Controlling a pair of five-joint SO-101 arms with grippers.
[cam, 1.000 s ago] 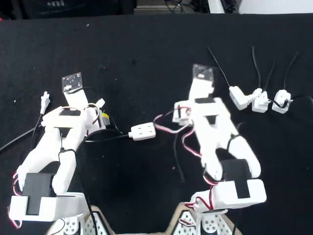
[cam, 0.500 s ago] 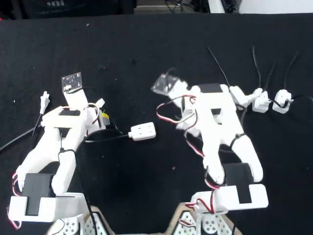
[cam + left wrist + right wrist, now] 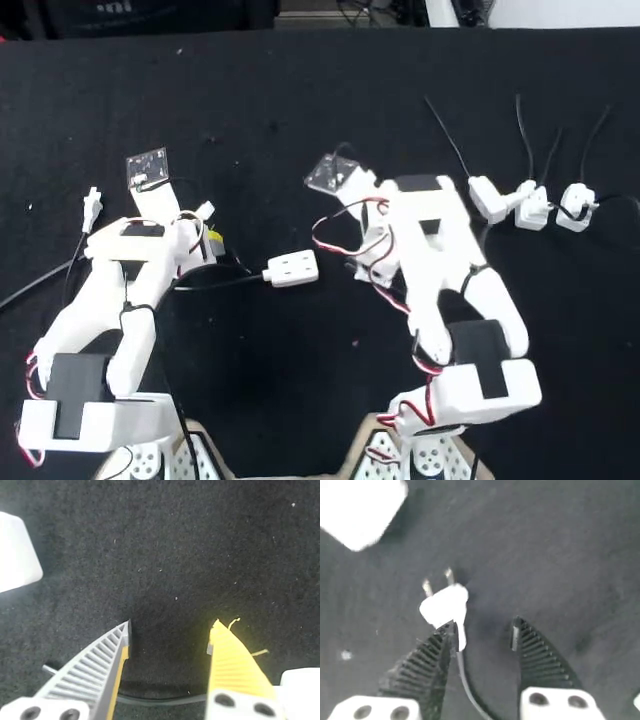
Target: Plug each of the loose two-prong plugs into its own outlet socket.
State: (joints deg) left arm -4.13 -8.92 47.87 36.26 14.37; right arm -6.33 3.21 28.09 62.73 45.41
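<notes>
A white outlet block [image 3: 292, 267] lies mid-table on the black cloth, with its cable running to the left arm. My left gripper [image 3: 171, 625] is open just left of it, low over bare cloth, and a black cable crosses under its fingers. My right gripper [image 3: 483, 625] is open too, low over the cloth. A white two-prong plug [image 3: 445, 605] on a black cord lies just ahead of one fingertip, not between the fingers. The corner of a white block [image 3: 362, 510] lies beyond the plug. Another white plug [image 3: 92, 207] rests at the far left.
At the right back, three white plug-and-socket pieces [image 3: 530, 205] lie in a row with thin black cords running away from me. The right arm [image 3: 430, 230] leans over the table's middle, its red and white wires hanging loose. A second white piece [image 3: 301, 681] lies beside the left gripper's yellow finger.
The right arm's wrist has swung left, from pointing away across the table to facing the outlet block, and risen slightly. The left arm and the outlet block have not moved.
</notes>
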